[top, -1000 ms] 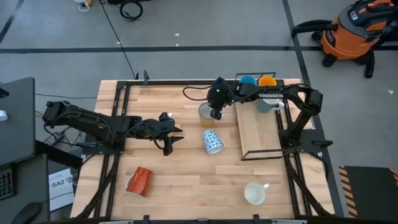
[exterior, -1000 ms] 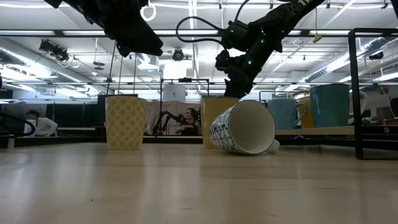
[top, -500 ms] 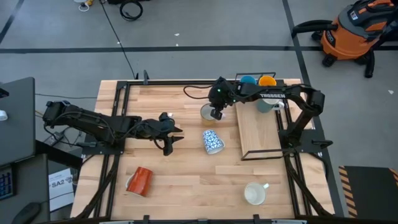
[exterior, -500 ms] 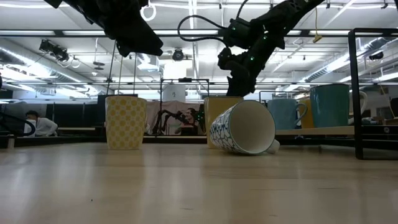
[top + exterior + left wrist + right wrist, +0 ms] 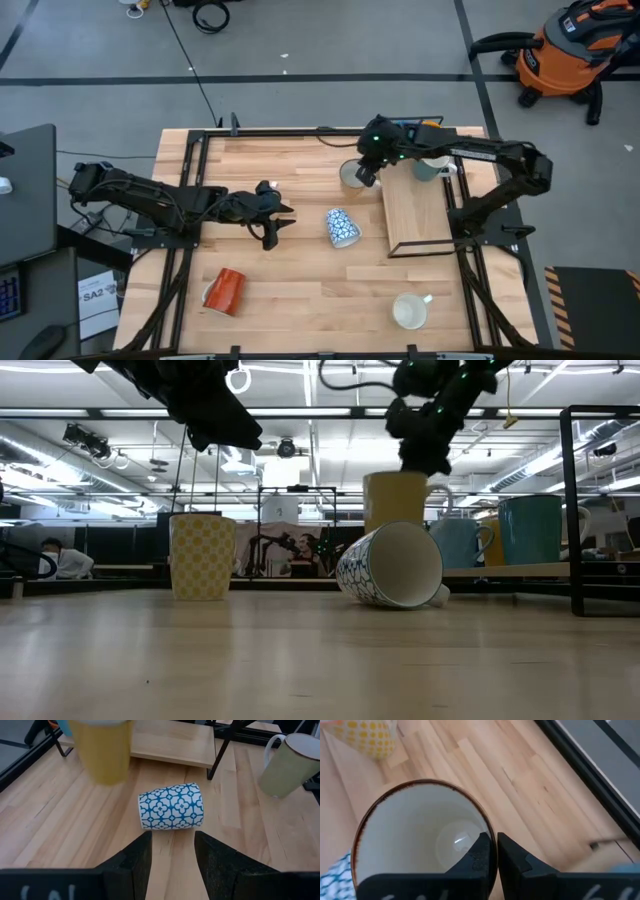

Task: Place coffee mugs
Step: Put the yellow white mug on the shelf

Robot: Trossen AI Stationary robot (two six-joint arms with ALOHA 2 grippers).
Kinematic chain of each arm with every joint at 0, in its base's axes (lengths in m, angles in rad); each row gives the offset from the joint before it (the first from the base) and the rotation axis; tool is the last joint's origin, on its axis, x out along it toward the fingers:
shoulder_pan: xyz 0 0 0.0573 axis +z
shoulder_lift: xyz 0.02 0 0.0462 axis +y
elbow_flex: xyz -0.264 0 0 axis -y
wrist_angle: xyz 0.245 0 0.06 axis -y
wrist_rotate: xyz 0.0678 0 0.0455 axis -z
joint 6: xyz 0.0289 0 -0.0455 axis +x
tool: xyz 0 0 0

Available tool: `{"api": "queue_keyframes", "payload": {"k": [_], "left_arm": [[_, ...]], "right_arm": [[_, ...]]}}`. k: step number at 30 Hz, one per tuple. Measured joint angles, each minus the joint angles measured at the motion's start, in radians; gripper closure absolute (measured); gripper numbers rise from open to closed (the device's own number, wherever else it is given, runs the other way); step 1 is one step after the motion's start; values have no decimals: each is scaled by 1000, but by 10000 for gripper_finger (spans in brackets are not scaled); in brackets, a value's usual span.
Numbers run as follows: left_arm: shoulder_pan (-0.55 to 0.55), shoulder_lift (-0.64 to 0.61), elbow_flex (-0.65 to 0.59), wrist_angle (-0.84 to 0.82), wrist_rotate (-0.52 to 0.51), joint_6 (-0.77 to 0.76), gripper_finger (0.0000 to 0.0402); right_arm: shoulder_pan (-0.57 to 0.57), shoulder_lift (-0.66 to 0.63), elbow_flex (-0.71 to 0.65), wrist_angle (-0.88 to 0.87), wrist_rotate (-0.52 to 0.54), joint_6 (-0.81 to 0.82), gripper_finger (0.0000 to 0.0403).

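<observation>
Yellow mug (image 5: 396, 500) is held clear of the tabletop by the right gripper (image 5: 367, 170), fingers pinched over its rim, one inside and one outside, as the right wrist view shows (image 5: 490, 851). It hangs just left of the raised wooden shelf (image 5: 415, 215), at the far side of the table (image 5: 300, 300).

Other mugs noted:
- blue-and-white patterned mug (image 5: 341, 227) on its side, table centre, nearer than the carried one
- red-orange mug (image 5: 224, 290) on its side, near left
- white mug (image 5: 409, 311) upright, near right
- yellow-dotted mug (image 5: 201, 555) upright, seen in low view
- teal mug (image 5: 428, 168) on the shelf beside the right arm; more mugs at the shelf's far end, partly hidden

Left gripper (image 5: 270, 228) waits left of centre, fingers spread, nothing between them, aimed at the patterned mug.

Risks, judged:
- rim-only pinch w/ the handle off to one side: mug may swing or slip if moved fast
- mug base may clip the shelf's edge or black frame (image 5: 430, 247) if not lifted enough
- teal mug close to the drop area, may be knocked on set-down
- release before the base is flat on the board: tip-over
</observation>
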State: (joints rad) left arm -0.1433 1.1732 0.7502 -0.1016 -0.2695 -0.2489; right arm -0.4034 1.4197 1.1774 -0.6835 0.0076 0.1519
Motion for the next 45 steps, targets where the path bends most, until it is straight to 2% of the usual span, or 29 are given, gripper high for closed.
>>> {"api": "queue_keyframes", "payload": {"k": [6, 18, 21, 30, 45], "left_arm": [[0, 0, 0, 0, 0, 0, 246], [0, 0, 0, 0, 0, 1, 246], [0, 0, 0, 0, 0, 1, 246], [0, 0, 0, 0, 0, 1, 246], [0, 0, 0, 0, 0, 1, 246]], "right_arm": [[0, -133, 1, -132, 49, 125, 378], [0, -309, -2, -453, 302, 361, 379], [-1, -329, -34, -457, 347, 396, 380], [-6, -320, -114, -395, 364, 395, 379], [-82, -319, -215, -277, 366, 341, 376]]}}
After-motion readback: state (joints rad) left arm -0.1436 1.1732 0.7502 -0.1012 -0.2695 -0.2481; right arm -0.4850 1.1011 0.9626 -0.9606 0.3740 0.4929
